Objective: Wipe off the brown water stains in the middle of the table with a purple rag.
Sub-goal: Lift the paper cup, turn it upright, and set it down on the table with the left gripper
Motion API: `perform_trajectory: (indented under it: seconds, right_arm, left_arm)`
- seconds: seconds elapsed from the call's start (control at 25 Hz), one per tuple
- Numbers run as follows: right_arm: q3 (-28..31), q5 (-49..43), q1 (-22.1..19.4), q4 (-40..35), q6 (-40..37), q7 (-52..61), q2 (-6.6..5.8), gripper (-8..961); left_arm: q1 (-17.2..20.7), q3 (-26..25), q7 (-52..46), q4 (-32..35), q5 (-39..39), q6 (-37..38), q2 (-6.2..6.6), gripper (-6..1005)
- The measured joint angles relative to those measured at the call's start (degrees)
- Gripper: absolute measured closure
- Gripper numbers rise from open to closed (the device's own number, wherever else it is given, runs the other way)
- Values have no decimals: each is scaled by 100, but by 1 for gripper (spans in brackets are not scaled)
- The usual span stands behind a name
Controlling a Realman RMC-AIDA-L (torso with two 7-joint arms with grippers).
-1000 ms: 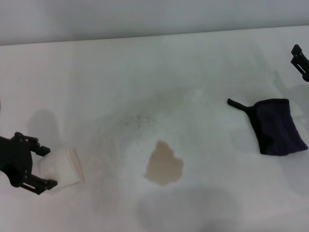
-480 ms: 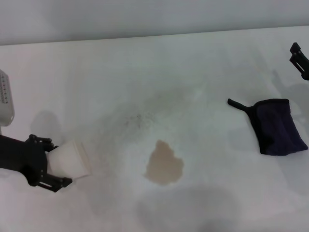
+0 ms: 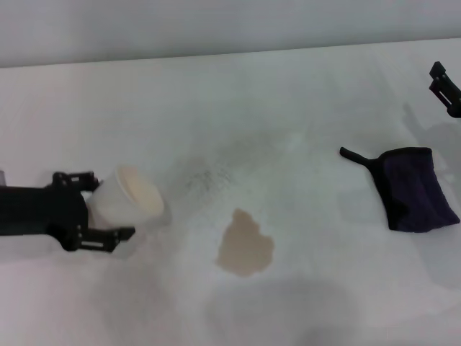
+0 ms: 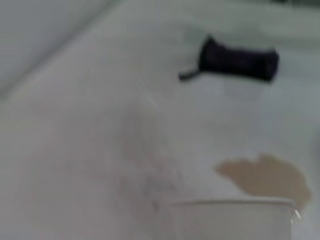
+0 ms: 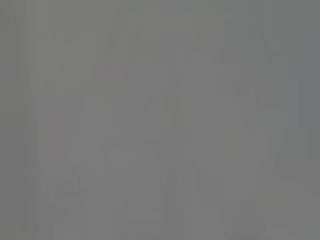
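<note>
The brown water stain [image 3: 245,245] is a tan blob in the middle of the white table [image 3: 288,108]; it also shows in the left wrist view [image 4: 265,175]. The purple rag [image 3: 414,187] lies flat at the right, its loop tail pointing left; it shows far off in the left wrist view [image 4: 237,59]. My left gripper [image 3: 108,204] is at the left, open around a white paper cup [image 3: 130,198] that is tipped on its side with its mouth toward the stain. My right gripper [image 3: 446,86] is at the far right edge, beyond the rag.
Faint grey speckled smudges [image 3: 205,176] lie above the stain. The cup's rim [image 4: 230,202] fills the near part of the left wrist view. The right wrist view shows only a blank grey field.
My left gripper has moved right and toward the stain with the cup, and has turned the cup so its open mouth now shows. The rag and stain have not moved.
</note>
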Motion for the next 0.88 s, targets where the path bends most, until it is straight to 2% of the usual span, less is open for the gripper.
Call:
perform_trajectory:
  seconds: [0.2, 0.36, 0.64, 0.88]
  right_arm:
    - [-24, -18, 25, -18, 4, -5, 0, 95]
    - [-135, -26, 44, -24, 9, -33, 0, 95]
    - [-359, -27, 88, -85, 13, -77, 0, 95]
    - [-535, -27, 88, -170, 14, -78, -9, 96]
  left_arm:
    - [400, -108, 782, -207, -1102, -213, -6, 138]
    - [647, -108, 1599, -638, -2131, -309, -5, 166]
    - [712, -316, 3316, -2100, -3390, -408, -8, 214]
    - [681, -325, 4583, -3429, -4466, -436, -10, 207]
